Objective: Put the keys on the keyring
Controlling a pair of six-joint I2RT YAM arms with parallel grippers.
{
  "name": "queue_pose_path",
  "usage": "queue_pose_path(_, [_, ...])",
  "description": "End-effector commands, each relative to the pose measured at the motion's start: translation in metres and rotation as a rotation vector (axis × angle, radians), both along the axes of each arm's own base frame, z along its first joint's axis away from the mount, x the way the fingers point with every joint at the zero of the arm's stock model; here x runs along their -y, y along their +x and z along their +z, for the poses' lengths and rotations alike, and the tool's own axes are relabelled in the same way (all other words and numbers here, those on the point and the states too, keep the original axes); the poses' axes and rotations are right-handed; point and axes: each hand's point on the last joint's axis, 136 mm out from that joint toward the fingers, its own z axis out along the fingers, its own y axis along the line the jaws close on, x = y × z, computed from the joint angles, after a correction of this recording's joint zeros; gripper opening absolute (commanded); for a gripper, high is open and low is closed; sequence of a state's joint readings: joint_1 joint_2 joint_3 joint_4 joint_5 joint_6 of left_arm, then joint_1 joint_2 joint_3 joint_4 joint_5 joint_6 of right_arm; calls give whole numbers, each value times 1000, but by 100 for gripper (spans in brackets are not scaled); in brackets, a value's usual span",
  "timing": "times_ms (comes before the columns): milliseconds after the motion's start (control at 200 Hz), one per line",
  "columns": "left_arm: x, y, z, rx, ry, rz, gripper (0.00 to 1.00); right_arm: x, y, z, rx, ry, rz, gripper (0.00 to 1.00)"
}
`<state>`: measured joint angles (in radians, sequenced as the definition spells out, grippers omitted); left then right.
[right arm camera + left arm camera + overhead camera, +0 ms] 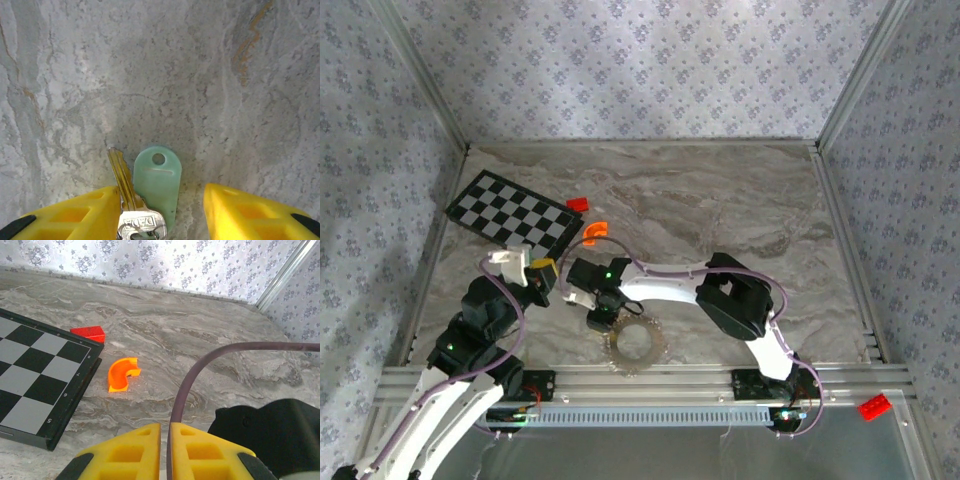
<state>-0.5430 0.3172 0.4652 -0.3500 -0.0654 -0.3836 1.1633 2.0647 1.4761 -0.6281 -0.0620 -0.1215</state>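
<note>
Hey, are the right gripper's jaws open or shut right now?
Open: on the right gripper the yellow fingers stand well apart, the key and green tag lying between them.

The left arm (pixel 440 400) and the right arm (pixel 730 300) have white links and black joints, each trailed by a looping mauve cable (pixel 520 310). Small green lights glow on the right arm's wrist. The left gripper (pixel 165 440) and the right gripper (pixel 162 200) carry yellow fingers (pixel 240 210) with square recesses and black ends.

Top camera is looking down from high at the near edge over the whole table (pixel 720 200), left wrist camera is facing far, sharing the checkerboard (pixel 35 375), right wrist camera is peering closely down at marble.
</note>
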Motion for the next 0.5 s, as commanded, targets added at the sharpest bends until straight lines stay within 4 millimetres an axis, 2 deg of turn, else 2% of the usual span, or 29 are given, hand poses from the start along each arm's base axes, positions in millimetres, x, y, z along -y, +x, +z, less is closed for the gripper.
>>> queue_pose_path(0, [-10,-1,15,40,10,37,13,19,-8,-22,-8,-116,8,47])
queue_pose_path(280, [-11,0,20,58,7,44,13,36,-22,-40,-56,-155,-17,28])
queue_pose_path(495, [-11,0,23,63,12,44,13,40,-9,-33,-52,-101,-72,16])
